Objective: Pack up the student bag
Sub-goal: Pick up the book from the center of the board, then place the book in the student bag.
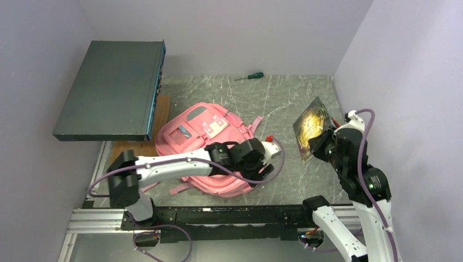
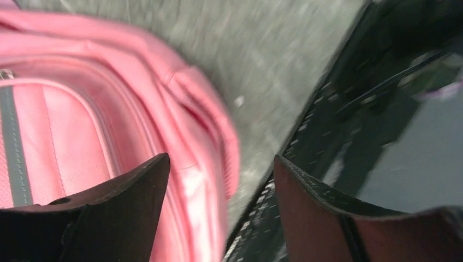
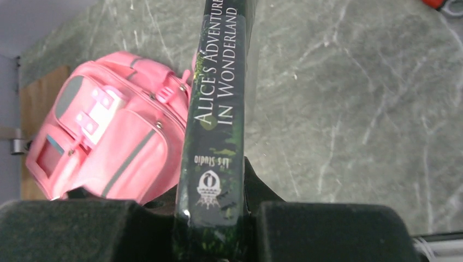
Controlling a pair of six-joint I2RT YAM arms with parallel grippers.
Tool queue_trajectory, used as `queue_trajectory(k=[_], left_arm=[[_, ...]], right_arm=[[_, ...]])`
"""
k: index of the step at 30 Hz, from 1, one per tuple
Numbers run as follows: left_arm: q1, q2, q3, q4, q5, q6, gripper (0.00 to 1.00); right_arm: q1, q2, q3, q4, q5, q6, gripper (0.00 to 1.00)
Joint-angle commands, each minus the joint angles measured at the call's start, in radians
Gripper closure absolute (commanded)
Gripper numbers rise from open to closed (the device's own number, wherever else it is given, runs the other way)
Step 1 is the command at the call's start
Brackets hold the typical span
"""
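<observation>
While the left claw [image 2: 221, 164] hangs spread and empty over its near edge and the right claw [image 3: 213, 218] clamps a glossy dark book [image 3: 218, 98], the soft pink bag [image 1: 199, 128], grey-trimmed with a white patch, lies left of centre on the veined grey desk [image 1: 284, 98].

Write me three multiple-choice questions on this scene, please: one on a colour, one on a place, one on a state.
1. Which colour is the student bag?
A. green
B. pink
C. blue

2. Where does the screwdriver lie?
A. on the bag
B. inside the bag
C. on the table, near its far edge

3. How is the right claw?
A. open and empty
B. shut on the book
C. out of view

Key: 1 B, its fabric is pink; 2 C, it lies alone beyond the bag; 3 B, the book stands clamped between both fingers.
</observation>
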Motion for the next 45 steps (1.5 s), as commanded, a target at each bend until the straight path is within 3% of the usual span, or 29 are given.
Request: queue_trajectory(k=[1, 10, 12, 15, 18, 26, 29, 31, 36, 42, 45], left_arm=[[-0.020, 0.101, 0.056, -0.165, -0.109, 0.164, 0.27], [-0.036, 0.237, 0.096, -0.227, -0.240, 0.187, 0.51], [-0.037, 0.245, 0.101, -0.239, -0.280, 0.193, 0.64], [-0.039, 0.211, 0.103, -0.247, -0.437, 0.183, 0.99], [-0.038, 0.085, 0.064, -0.161, -0.528, 0.214, 1.00], [0.063, -0.204, 0.008, 0.017, -0.485, 0.112, 1.00], [0.096, -0.278, -0.047, 0.107, -0.452, 0.116, 1.00], [0.105, -0.327, -0.087, 0.191, -0.420, 0.130, 1.00], [0.107, -0.372, -0.090, 0.233, -0.347, 0.144, 1.00], [0.109, -0.347, -0.041, 0.226, -0.258, 0.173, 1.00], [0.115, -0.331, -0.008, 0.212, -0.216, 0.213, 1.00]], right_arm=[[0.004, -0.057, 0.054, -0.042, 0.021, -0.052, 1.00], [0.004, -0.113, -0.034, -0.032, -0.086, -0.037, 1.00], [0.004, -0.113, -0.048, -0.041, -0.107, -0.037, 1.00], [0.004, -0.108, -0.055, -0.080, -0.131, -0.039, 1.00], [0.004, -0.101, -0.063, -0.116, -0.195, -0.034, 1.00], [0.004, -0.111, -0.125, 0.007, -0.636, 0.151, 1.00], [0.004, -0.117, -0.227, 0.160, -0.809, 0.278, 1.00], [0.004, -0.143, -0.360, 0.353, -0.920, 0.444, 1.00], [0.007, -0.113, -0.691, 1.090, -0.994, 0.826, 1.00], [0.091, 0.247, -0.726, 1.537, -0.936, 0.863, 1.00], [0.198, 0.443, -0.654, 1.645, -0.863, 0.782, 1.00]])
